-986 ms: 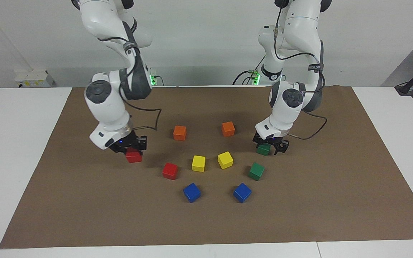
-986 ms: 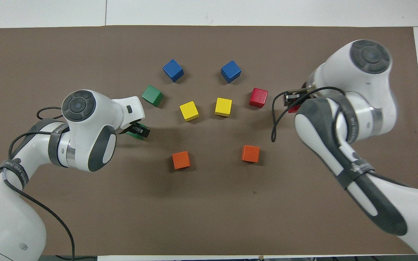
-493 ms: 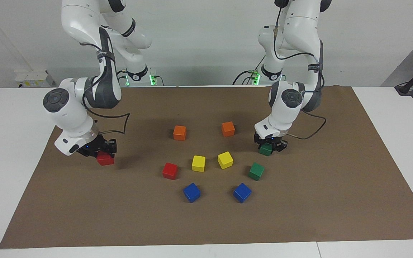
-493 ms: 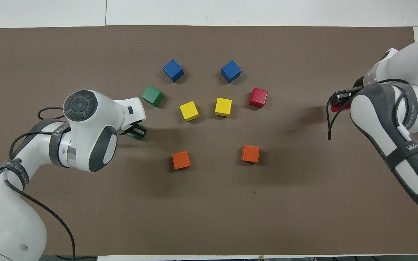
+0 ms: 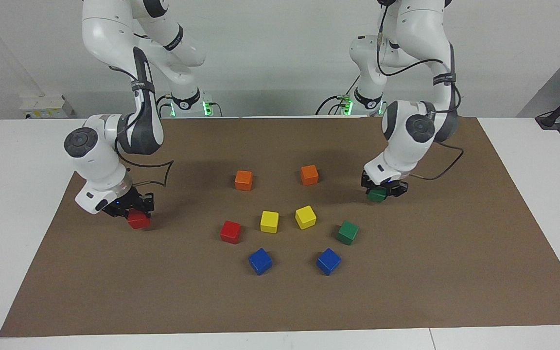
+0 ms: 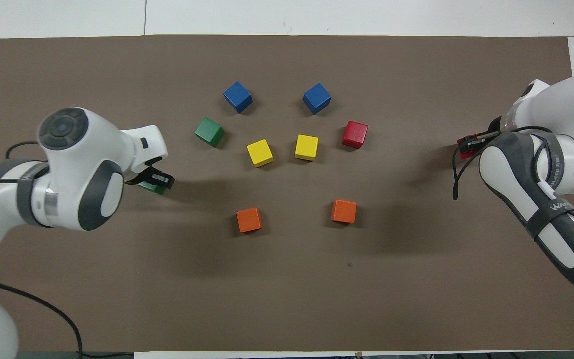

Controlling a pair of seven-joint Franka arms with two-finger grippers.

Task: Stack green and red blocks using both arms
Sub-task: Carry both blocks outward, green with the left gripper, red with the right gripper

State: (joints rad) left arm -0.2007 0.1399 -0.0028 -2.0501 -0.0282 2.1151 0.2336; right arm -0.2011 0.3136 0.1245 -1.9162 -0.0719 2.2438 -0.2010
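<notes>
My left gripper [image 5: 381, 190] is shut on a green cube [image 5: 377, 195] and holds it just above the brown mat toward the left arm's end; it shows in the overhead view [image 6: 155, 182] too. My right gripper [image 5: 131, 212] is shut on a red cube [image 5: 138, 220], low over the mat toward the right arm's end; the overhead view shows only a sliver of that cube [image 6: 465, 149]. A second green cube [image 5: 347, 232] and a second red cube [image 5: 230, 232] rest on the mat in the middle group.
Two orange cubes [image 5: 243, 180] [image 5: 309, 175] lie nearest the robots. Two yellow cubes [image 5: 269, 221] [image 5: 305, 217] sit in the middle. Two blue cubes [image 5: 260, 261] [image 5: 328, 261] lie farthest. The brown mat [image 5: 455, 272] covers the white table.
The right gripper carried its red cube outward toward the right arm's end of the mat, then settled lower. The left gripper lifted its green cube and moved it outward toward the left arm's end.
</notes>
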